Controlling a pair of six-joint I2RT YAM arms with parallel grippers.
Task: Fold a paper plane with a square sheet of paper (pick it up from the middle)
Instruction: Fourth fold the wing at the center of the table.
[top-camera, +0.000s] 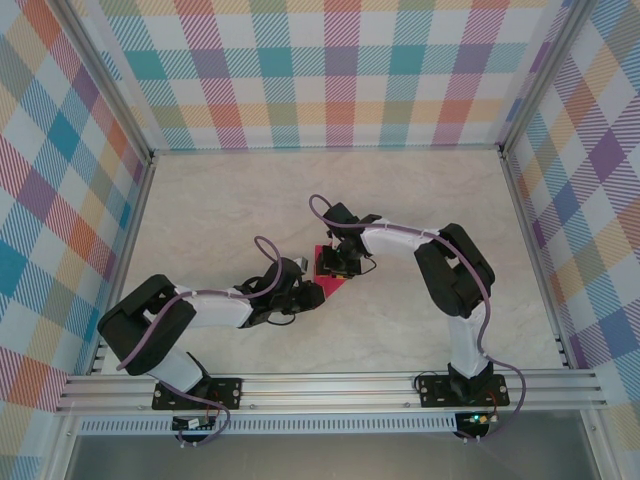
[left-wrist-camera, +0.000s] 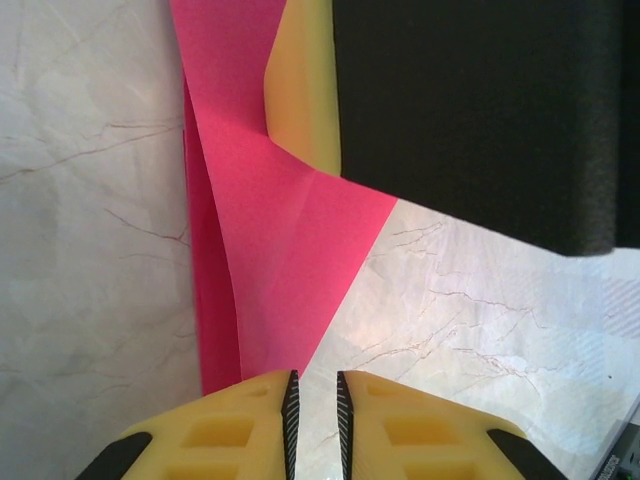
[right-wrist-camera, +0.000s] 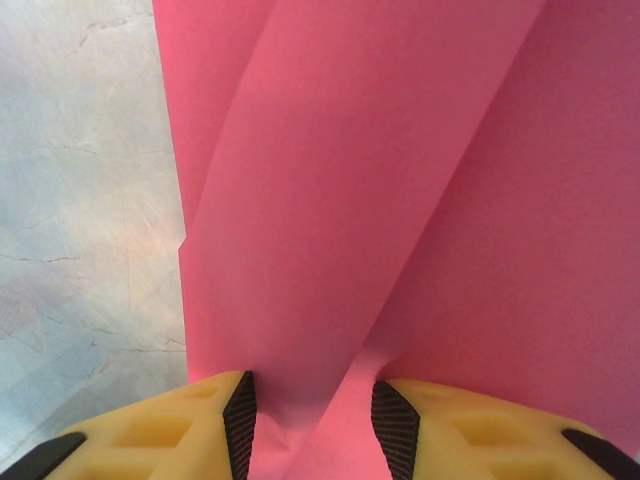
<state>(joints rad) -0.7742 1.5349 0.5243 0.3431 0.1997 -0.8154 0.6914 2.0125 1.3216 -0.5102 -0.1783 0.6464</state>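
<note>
Mid-table, creased pink paper (right-wrist-camera: 330, 200), straddled by right gripper (right-wrist-camera: 312, 405)

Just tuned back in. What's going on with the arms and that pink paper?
Both arms are together in the middle of the table, working on the square sheet of paper, which is partly folded with creases showing. The right gripper straddles a raised fold, its jaws apart with paper between them. The left gripper sits at the sheet's edge with its jaws nearly closed. I can't tell whether it is pinching the paper. There is no plane shape yet.
</note>
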